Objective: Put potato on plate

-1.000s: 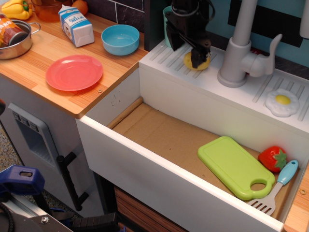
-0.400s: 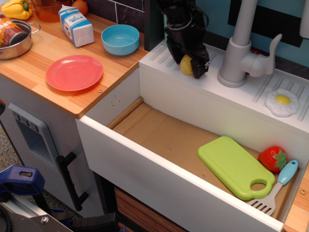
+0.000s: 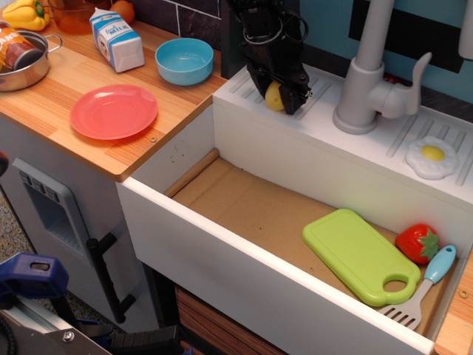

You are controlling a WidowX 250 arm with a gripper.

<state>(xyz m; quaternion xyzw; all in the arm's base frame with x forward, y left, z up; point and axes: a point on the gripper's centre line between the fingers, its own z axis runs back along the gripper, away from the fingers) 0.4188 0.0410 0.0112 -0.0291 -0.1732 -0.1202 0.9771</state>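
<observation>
My black gripper (image 3: 276,97) is shut on the small yellow potato (image 3: 274,96) and holds it on the white ribbed ledge at the sink's back left corner. The coral-red plate (image 3: 114,110) lies flat and empty on the wooden counter, well to the left of the gripper and beyond the sink's left wall.
A light blue bowl (image 3: 184,60), milk carton (image 3: 117,38) and metal pot (image 3: 22,59) stand behind the plate. A grey faucet (image 3: 368,74) rises right of the gripper, a fried egg (image 3: 431,155) beyond. The sink (image 3: 244,200) holds a green board (image 3: 360,254), strawberry (image 3: 417,242) and spatula (image 3: 421,288).
The gripper has come down and closed on the potato, shifting it a little left, towards the counter. Nothing else moved.
</observation>
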